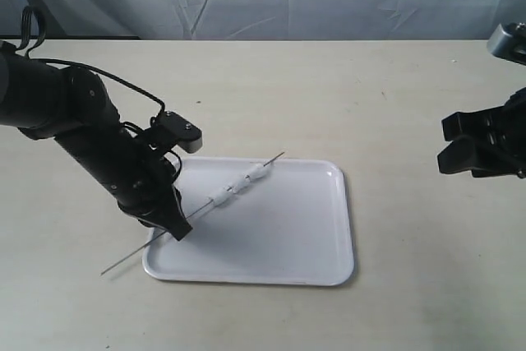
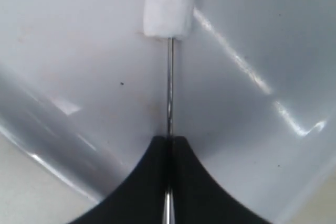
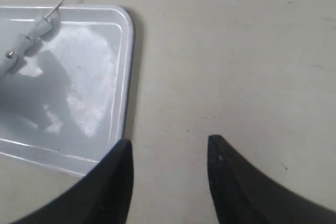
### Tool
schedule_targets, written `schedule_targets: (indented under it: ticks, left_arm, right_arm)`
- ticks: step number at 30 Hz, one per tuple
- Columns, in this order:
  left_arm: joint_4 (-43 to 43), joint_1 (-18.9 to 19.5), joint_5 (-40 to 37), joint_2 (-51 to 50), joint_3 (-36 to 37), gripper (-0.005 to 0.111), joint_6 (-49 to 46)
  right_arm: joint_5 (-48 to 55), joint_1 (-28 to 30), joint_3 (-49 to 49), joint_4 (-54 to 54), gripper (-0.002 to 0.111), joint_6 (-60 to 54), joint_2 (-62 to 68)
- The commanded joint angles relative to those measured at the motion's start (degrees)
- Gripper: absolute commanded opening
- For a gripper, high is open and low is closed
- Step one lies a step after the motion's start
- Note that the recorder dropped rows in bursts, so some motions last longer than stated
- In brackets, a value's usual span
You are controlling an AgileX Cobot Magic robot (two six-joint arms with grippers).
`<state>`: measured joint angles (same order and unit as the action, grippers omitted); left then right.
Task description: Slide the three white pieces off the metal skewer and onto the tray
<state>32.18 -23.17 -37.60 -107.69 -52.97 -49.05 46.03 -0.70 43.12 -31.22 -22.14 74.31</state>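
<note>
Clamping the metal skewer (image 2: 169,87): left gripper (image 2: 169,142).

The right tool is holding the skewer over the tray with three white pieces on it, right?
No, the left tool holds the metal skewer, as the exterior view shows; the three white pieces are on it over the tray.

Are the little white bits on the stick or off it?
On it. The three white pieces sit in a row along the metal skewer, which the left gripper holds slanted over the tray.
</note>
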Motion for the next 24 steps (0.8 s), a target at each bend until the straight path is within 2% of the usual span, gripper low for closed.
schedule_targets:
  ticks: [1, 8, 14, 17, 22, 24]
  left_arm:
    - [2.3, -0.4, -5.5, 0.2, -0.4, 0.0, 3.0]
    - [7.9, -0.4, -15.4, 7.5, -1.1, 0.0, 8.8]
    - [10.0, -0.4, -15.0, 13.7, 3.2, 0.0, 11.2]
    - [11.4, -0.4, -15.0, 16.6, 5.6, 0.0, 13.4]
    - [18.4, -0.4, -11.9, 20.9, 10.6, 0.0, 14.5]
    - [22.2, -0.4, -9.7, 22.2, 13.0, 0.0, 14.3]
  right_arm:
    - [-1.7, -0.1, -0.1, -5.6, 0.044, -3.4, 0.1]
    - [-3.1, -2.0, -0.1, -22.8, 0.044, -12.4, 1.3]
    - [-5.6, -8.2, -0.3, -30.0, 0.044, -13.0, 5.5]
    - [-11.2, -12.7, -2.8, -40.6, 0.044, -17.4, 7.1]
    - [-18.2, -19.7, -7.6, -65.9, 0.044, -33.6, 10.1]
    - [-18.1, -21.7, -8.7, -68.7, 0.044, -37.3, 11.5]
